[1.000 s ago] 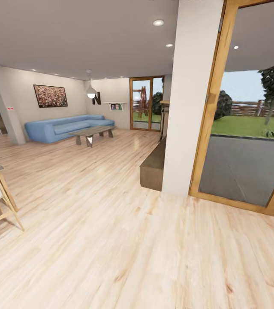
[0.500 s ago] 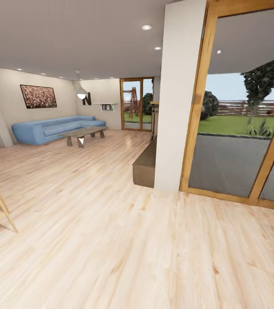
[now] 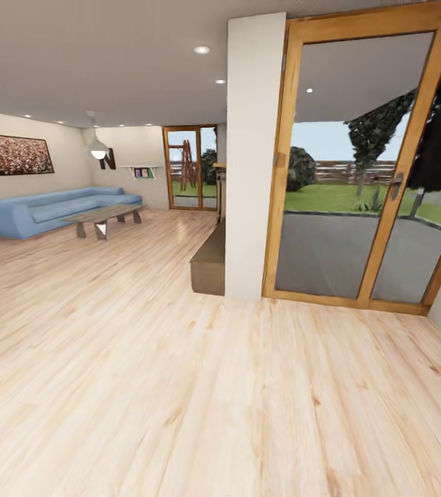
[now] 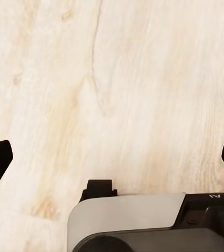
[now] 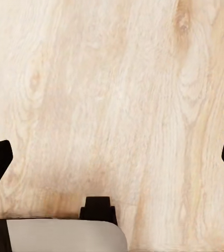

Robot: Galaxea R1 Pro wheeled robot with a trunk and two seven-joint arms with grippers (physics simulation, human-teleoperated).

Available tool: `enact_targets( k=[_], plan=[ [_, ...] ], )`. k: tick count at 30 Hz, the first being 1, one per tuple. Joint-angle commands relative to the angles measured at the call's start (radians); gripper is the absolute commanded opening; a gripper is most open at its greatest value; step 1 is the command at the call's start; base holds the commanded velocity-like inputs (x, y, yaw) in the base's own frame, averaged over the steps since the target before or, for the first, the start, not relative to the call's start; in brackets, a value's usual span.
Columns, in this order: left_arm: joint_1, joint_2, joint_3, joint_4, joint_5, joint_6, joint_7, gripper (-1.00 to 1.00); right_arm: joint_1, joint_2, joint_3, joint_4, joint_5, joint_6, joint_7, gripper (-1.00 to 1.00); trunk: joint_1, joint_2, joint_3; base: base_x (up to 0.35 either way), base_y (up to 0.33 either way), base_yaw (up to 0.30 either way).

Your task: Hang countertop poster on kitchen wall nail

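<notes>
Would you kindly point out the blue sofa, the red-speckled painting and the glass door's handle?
Sofa (image 3: 37, 212): head view, on the seat cushions.
Painting (image 3: 18, 154): head view, on the middle of the canvas.
Door handle (image 3: 395, 183): head view, on the lever at the door's frame.

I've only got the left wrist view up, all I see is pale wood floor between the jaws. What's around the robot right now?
Observer: The head view shows a living room: a blue sofa stands along the far wall with a low wooden coffee table in front of it.
Operator: Any poster or kitchen counter ahead?
Observer: The picture I can see is a wide red-speckled painting above the sofa, not an upright framed poster.
Operator: What's to the right side?
Observer: A white pillar, and beside it a wood-framed glass door looking out on a lawn.
Operator: And the other arm?
Observer: The right gripper has its jaws spread wide over bare plank floor, holding nothing.
</notes>
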State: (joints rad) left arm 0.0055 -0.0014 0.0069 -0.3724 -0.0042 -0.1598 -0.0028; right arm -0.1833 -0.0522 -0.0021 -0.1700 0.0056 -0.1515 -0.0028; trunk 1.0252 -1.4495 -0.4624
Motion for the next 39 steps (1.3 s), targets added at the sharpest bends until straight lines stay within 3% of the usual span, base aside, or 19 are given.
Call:
enact_targets(
  k=[1, 12, 21, 39],
  plan=[
    [0.001, 0.0, 0.001, -0.002, 0.0, -0.001, 0.0, 1.0, -0.001, 0.0, 0.0, 0.001, 0.001, -0.003, 0.0, 1.0, 0.0, 0.0, -0.001, -0.077, 0.019, -0.299],
    [0.001, 0.0, 0.001, -0.001, -0.001, -0.001, 0.0, 1.0, -0.001, 0.0, -0.001, 0.001, 0.001, -0.003, -0.001, 1.0, 0.0, 0.0, -0.001, -0.074, 0.004, -0.248],
    [0.001, 0.0, 0.001, 0.0, -0.001, 0.0, 0.0, 1.0, -0.001, 0.0, -0.001, 0.001, 0.001, -0.003, -0.001, 1.0, 0.0, 0.0, -0.001, -0.289, 0.005, -0.112],
    [0.001, 0.001, 0.001, 0.0, -0.001, 0.0, 0.0, 1.0, -0.001, 0.0, -0.001, 0.001, 0.001, -0.003, 0.0, 1.0, 0.0, 0.0, -0.001, -0.316, 0.077, -0.288]
  ],
)
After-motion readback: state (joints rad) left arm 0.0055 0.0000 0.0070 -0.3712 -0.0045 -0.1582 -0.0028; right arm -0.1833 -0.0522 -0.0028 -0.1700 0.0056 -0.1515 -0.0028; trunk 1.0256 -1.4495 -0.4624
